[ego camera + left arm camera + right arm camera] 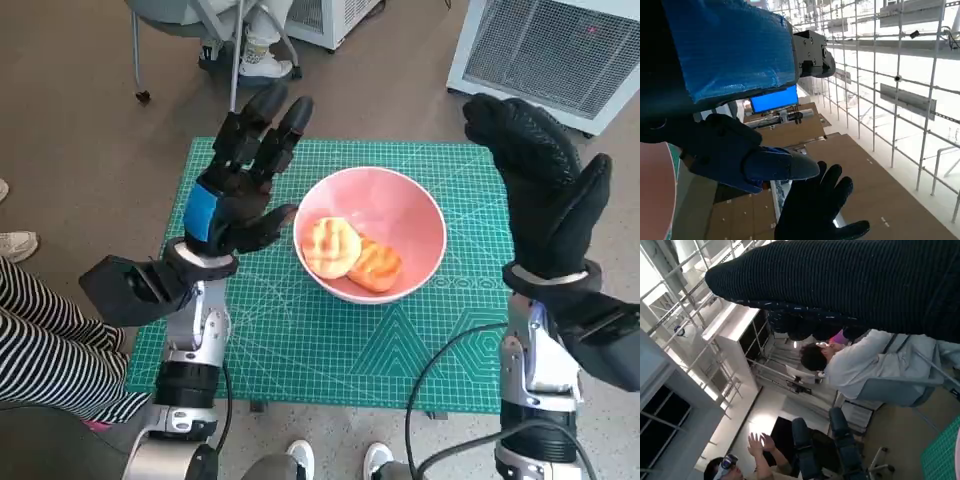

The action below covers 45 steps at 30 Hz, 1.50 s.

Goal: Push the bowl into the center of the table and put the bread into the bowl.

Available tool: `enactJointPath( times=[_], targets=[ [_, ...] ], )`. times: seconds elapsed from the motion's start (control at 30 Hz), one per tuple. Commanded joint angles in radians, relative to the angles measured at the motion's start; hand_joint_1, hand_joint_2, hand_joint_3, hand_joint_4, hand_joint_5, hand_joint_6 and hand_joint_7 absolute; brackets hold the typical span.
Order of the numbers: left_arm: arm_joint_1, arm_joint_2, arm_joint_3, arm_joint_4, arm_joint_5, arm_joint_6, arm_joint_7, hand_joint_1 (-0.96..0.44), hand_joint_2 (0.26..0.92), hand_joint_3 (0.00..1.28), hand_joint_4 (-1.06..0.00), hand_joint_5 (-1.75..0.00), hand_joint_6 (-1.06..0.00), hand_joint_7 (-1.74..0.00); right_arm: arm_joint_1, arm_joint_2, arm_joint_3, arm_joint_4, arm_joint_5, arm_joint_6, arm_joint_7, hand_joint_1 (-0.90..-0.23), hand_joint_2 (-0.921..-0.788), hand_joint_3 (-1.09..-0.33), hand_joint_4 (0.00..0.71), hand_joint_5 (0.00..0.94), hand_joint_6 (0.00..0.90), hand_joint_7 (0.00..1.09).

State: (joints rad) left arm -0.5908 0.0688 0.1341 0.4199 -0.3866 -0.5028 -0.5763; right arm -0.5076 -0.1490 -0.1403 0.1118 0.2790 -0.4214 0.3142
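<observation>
We saw the green cutting mat (300, 350) covering the table, and on it the pink bowl (400, 215) sat close to the middle, a little toward the far edge. Both hands were raised above the mat, one on each side of the bowl and clear of it. Our right hand (535, 185) hung in its black glove with the fingers released and spread, grasping nothing. Our left hand (245, 175) was likewise released, fingers extended over the mat just beside the bowl's rim, empty. Two pieces of bread (350, 255) lay inside the bowl, touching each other, toward its near side.

Judging from this, the task looked essentially complete. The step in hand seemed to be the withdrawal, and to do it well we would lift both hands up and outward, keeping the left fingers off the rim so the bowl is not nudged off centre.
</observation>
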Motion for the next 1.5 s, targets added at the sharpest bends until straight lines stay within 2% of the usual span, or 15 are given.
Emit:
enactJointPath(
  times=[0.03,0.47,0.83,1.23,1.5],
  targets=[
    [-0.011,-0.005,-0.010,0.000,0.015,-0.001,0.004,-0.58,0.921,0.32,-0.14,0.00,0.00,-0.45,0.034,0.001,-0.001,0.003,-0.009,-0.003,-0.002,-0.659,-0.921,-0.649,0.171,0.002,0.098,0.40],
    [-0.004,-0.003,-0.017,-0.007,0.019,0.008,0.004,-0.57,0.921,0.32,-0.13,0.00,0.00,-0.46,0.050,0.006,0.001,0.009,-0.029,-0.034,-0.015,-0.655,-0.921,-0.650,0.171,0.002,0.098,0.40],
    [-0.002,0.000,-0.013,0.004,0.014,0.011,-0.007,-0.56,0.921,0.31,-0.12,0.00,0.00,-0.46,0.049,0.004,-0.001,0.043,-0.028,-0.060,-0.014,-0.646,-0.921,-0.653,0.174,0.002,0.100,0.40],
    [0.004,-0.002,-0.002,0.015,0.016,-0.005,-0.014,-0.55,0.921,0.30,-0.12,0.00,0.00,-0.46,0.076,0.008,0.003,0.035,-0.027,-0.075,-0.016,-0.648,-0.921,-0.651,0.174,0.002,0.098,0.40],
    [0.007,-0.005,0.002,0.014,0.013,-0.005,-0.014,-0.54,0.921,0.30,-0.12,0.00,0.00,-0.44,0.084,0.012,0.007,0.037,-0.036,-0.085,-0.022,-0.649,-0.921,-0.649,0.174,0.001,0.101,0.40]
  ],
)
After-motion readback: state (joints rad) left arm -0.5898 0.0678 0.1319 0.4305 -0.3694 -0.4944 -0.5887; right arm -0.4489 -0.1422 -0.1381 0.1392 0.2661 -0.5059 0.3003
